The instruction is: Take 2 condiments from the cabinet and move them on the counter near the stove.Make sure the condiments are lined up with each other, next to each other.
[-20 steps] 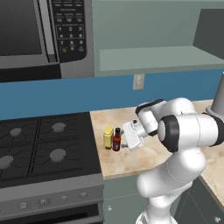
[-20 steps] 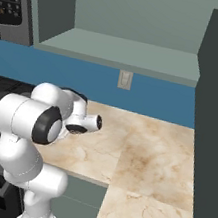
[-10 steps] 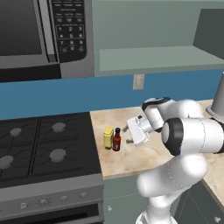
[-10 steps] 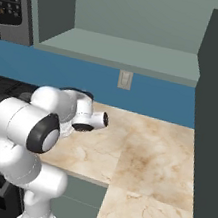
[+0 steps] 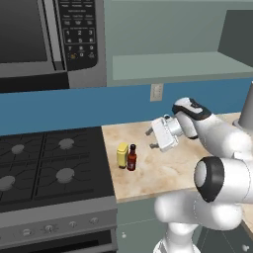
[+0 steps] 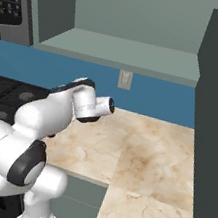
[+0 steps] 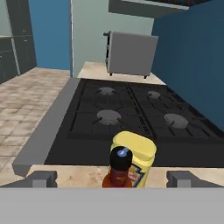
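While both bottles stand on the counter, I note the following.

Hand: gripper (image 5: 149,139) spread wide, holding nothing; it hangs above the counter (image 5: 168,170) at about 2 o'clock from the bottles in the left base view, clear of both.

Bottles: mustard bottle (image 5: 122,155) and hot-sauce bottle (image 5: 132,158) upright, touching or very nearly so, just beside the stove (image 5: 49,168). In the hand view the hot-sauce bottle (image 7: 119,168) sits at 6 o'clock, in front of the mustard bottle (image 7: 136,155), the two overlapping in line.

Cabinet: shelf (image 6: 121,52) up at 12 o'clock in the right base view.

Step in hand: I judge it a retreat after placing. To do it well I would draw the hand straight back and up along its own axis, fingers (image 7: 41,179) kept wide, no sideways swing, so neither bottle gets nudged out of line.

Progress: pair looks lined up side by side near the stove; task reads close to done.

Materials: counter is marbled beige stone, smooth. Mustard bottle squat, yellow, rounded shoulders, printed label. Hot-sauce bottle slim, dark red-brown, glossy; probably tips easily. Stove matte black, grey round burners.
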You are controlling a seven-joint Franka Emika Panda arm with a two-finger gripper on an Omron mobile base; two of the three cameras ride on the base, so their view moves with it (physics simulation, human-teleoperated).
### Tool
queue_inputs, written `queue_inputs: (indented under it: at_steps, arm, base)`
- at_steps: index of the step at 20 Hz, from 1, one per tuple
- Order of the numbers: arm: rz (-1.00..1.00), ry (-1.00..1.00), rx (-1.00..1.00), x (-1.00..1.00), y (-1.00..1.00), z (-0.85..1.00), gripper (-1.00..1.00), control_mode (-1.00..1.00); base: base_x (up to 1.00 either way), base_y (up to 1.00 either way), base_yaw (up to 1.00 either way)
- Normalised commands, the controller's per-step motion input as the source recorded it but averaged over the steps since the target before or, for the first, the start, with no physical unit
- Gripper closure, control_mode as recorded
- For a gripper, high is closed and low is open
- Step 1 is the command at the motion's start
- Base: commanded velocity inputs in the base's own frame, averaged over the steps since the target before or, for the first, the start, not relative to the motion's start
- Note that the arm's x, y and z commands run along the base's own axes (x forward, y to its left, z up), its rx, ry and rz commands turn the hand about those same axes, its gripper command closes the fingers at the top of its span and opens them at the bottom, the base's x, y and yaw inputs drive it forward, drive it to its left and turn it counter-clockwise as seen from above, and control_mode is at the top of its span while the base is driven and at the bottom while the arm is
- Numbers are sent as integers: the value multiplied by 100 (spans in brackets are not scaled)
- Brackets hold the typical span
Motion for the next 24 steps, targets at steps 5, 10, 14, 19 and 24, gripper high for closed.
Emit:
queue_inputs:
  at_steps: [5, 10, 14, 19, 24]
  arm:
    - [-24, 0, -3, -34, 0, 78, -100, -100]
    - [-35, 0, -1, -50, 0, 64, -100, -100]
    - [-37, 0, 0, -45, 0, 61, -100, -100]
    - [-26, 11, -7, -33, -3, 89, -100, -100]
    - [-19, 37, -15, -41, -7, 82, -100, -100]
  base:
    - [0, 0, 0]
    - [0, 0, 0]
    - [0, 0, 0]
    - [0, 0, 0]
    - [0, 0, 0]
